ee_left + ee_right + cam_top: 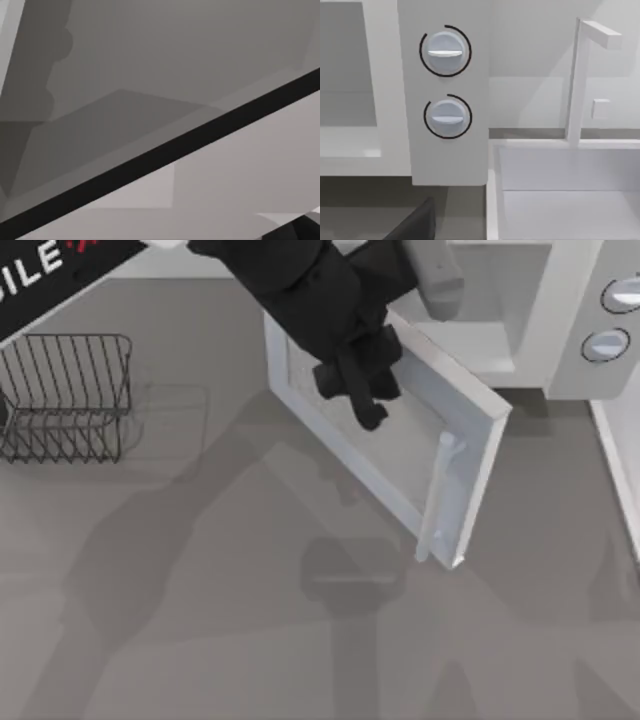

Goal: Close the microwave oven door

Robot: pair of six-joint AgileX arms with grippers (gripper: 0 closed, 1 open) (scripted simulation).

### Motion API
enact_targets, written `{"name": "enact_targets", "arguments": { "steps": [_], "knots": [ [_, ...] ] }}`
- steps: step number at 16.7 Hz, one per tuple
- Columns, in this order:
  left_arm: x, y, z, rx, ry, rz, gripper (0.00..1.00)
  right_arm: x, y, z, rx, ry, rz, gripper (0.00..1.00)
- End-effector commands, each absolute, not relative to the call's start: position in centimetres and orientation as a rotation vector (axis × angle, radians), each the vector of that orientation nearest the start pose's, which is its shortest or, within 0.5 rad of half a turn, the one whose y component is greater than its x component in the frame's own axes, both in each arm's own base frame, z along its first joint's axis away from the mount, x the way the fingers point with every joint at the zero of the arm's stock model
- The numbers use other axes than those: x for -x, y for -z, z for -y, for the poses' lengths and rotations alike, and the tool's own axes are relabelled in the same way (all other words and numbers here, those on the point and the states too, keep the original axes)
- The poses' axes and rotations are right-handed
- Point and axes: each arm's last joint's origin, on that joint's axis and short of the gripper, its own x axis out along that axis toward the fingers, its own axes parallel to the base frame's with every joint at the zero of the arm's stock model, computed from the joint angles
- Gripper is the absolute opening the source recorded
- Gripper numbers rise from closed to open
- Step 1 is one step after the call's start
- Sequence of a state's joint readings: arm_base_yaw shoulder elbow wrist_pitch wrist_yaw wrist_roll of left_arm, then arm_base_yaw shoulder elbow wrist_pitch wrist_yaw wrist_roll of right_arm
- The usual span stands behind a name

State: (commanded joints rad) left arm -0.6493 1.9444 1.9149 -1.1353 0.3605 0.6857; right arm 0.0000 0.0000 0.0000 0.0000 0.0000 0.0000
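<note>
Left arm hides the microwave oven door upper window. Microwave oven cut off at top edge. Wire rack clipped at left edge.

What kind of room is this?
Probably a pretend kitchen, computer-drawn: a microwave oven with its microwave oven door open, a wire basket rack, and a white sink.

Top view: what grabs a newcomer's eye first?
The microwave oven door stands swung wide open across the table's middle, its pale bar handle at the free edge. The left gripper sits over the door's window side, black against the white panel. The microwave oven with two round knobs sits at the upper right; a dark wire basket stands at the left.
</note>
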Motion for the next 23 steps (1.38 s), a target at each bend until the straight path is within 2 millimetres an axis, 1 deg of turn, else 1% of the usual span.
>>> {"name": "enact_targets", "arguments": {
  "steps": [4,5,7,9,11,13,18,23],
  "knots": [
    [-31.0,-32.3,27.0,-0.739,1.336,-0.739,0.00,-10.6,-16.0,0.1,0.000,0.000,0.000,1.00],
    [-30.6,-32.2,27.6,-0.742,1.360,-0.732,0.00,-10.6,-16.0,0.1,0.000,0.000,0.000,1.00],
    [-30.1,-31.2,28.4,-0.741,1.391,-0.776,0.00,-10.6,-16.0,0.1,0.000,0.000,0.000,1.00],
    [-30.6,-30.4,28.3,-0.731,1.365,-0.842,0.00,-10.6,-16.0,0.1,0.000,0.000,0.000,1.00],
    [-31.6,-30.5,27.5,-0.719,1.298,-0.866,0.00,-10.6,-16.0,0.1,0.000,0.000,0.000,1.00],
    [-32.1,-30.9,27.0,-0.716,1.260,-0.860,0.00,-10.6,-16.0,0.1,0.000,0.000,0.000,1.00],
    [-31.9,-30.8,27.1,-0.718,1.268,-0.867,0.00,-10.6,-16.0,0.1,0.000,0.000,0.000,1.00],
    [-31.5,-28.9,28.0,-0.713,1.283,-0.961,0.00,-10.6,-16.0,0.1,0.000,0.000,0.000,1.00]
  ]
}}
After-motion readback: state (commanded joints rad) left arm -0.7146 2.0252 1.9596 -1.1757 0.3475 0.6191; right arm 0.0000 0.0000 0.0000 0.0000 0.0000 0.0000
